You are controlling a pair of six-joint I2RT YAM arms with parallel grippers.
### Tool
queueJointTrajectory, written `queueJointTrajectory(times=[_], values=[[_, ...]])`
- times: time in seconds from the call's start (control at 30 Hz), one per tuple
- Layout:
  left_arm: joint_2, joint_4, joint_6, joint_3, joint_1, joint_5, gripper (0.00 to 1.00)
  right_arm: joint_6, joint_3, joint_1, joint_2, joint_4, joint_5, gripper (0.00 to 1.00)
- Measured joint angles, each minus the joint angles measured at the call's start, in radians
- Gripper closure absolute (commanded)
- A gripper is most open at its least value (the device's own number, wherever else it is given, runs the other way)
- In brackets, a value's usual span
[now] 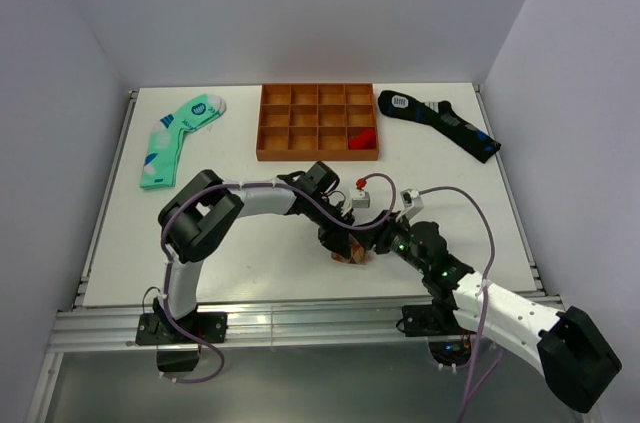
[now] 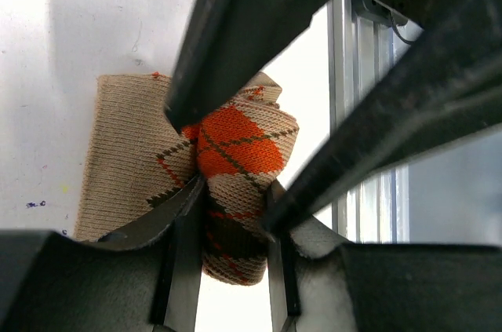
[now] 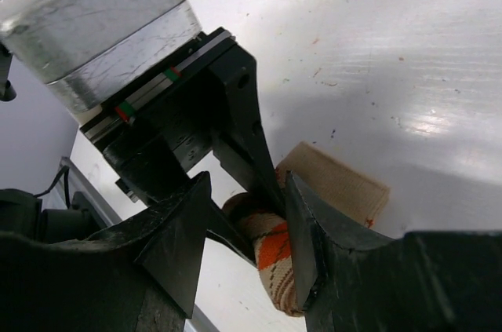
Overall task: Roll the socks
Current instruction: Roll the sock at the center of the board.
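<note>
Sock (image 1: pixel 351 256) part-rolled, near-centre of table (image 1: pixel 250 263).
Left gripper (image 2: pixel 231 206) pinched the rolled end. Right gripper (image 3: pixel 248 191) straddled the same roll, apparently not clamped on it, though the view was crowded.

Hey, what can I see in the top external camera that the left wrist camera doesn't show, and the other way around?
Only top external: the mint-green sock, the orange tray and the black sock. Only left wrist: the argyle sock up close, with its orange diamond, its bunched middle between the left gripper fingers, and its tan cuff flat on the table. Both: the argyle sock, with the right gripper meeting the left over it.
</note>
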Motion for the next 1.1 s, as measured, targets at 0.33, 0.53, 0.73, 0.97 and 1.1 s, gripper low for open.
queueJointTrajectory(times=[0.33,0.53,0.73,0.97,1.1], values=[[0.0,-0.036,0.0,0.002,0.0,0.013,1.0,0.085,0.0,0.159,0.006,-0.075,0.176,0.52],[0.006,-0.06,0.002,0.003,0.0,0.025,1.0,0.142,0.021,0.251,-0.056,-0.281,0.275,0.53],[0.039,-0.101,0.003,0.04,0.006,0.058,1.0,0.115,0.267,0.313,-0.1,-0.647,0.381,0.52],[0.069,-0.154,0.007,0.077,0.01,0.087,1.0,0.003,0.472,0.316,-0.054,-0.852,0.388,0.53],[0.07,-0.185,0.003,0.076,0.016,0.099,1.0,-0.05,0.552,0.344,0.113,-0.95,0.409,0.54]])
